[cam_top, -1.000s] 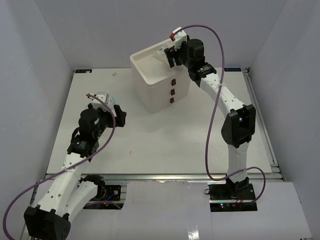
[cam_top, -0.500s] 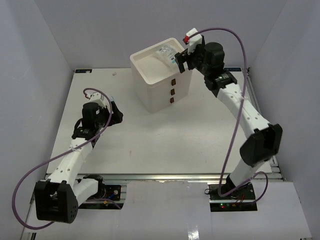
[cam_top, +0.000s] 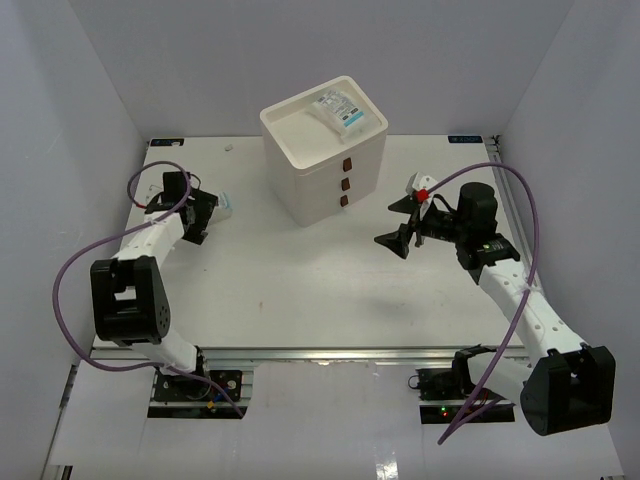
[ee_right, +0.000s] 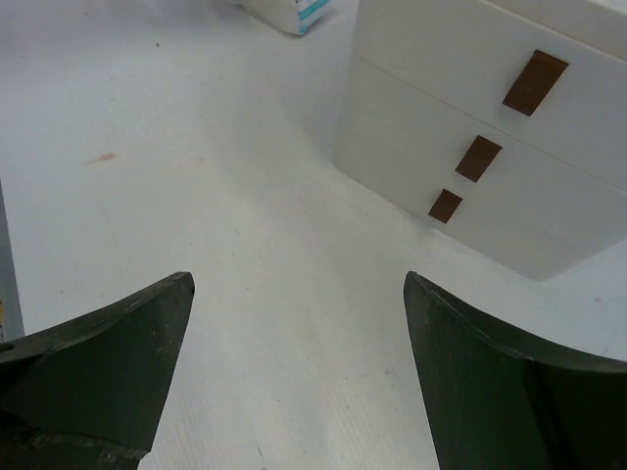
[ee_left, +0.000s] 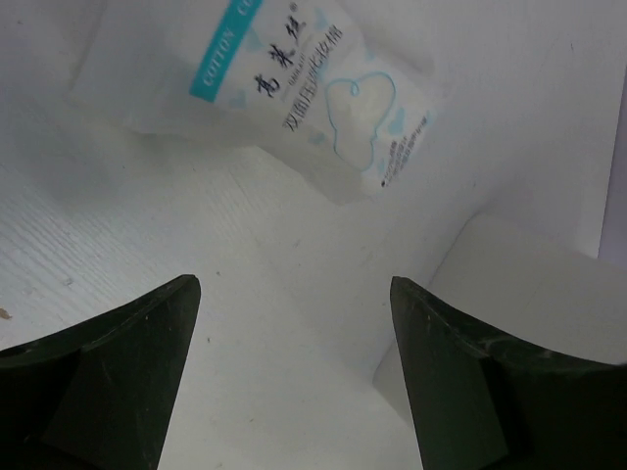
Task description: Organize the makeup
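Note:
A clear packet printed white and blue (cam_top: 341,110) lies in the open top tray of the cream three-drawer box (cam_top: 300,190). A second such packet (cam_top: 226,203) lies on the table at the left; in the left wrist view this packet (ee_left: 294,88) is just ahead of the fingers. My left gripper (cam_top: 210,213) (ee_left: 292,286) is open and empty, close behind that packet. My right gripper (cam_top: 393,222) (ee_right: 299,281) is open and empty, above the table right of the box, facing its drawer fronts (ee_right: 490,147). The sponges, the clear case and the bottle are out of view.
The box stands at the middle rear of the white table (cam_top: 300,290). Grey walls enclose the left, rear and right sides. In the right wrist view the far packet (ee_right: 294,15) shows at the top edge.
My right gripper has left the box's top tray, where a packet now lies, and dropped down to the right. My left arm has swung left and back towards the packet on the table.

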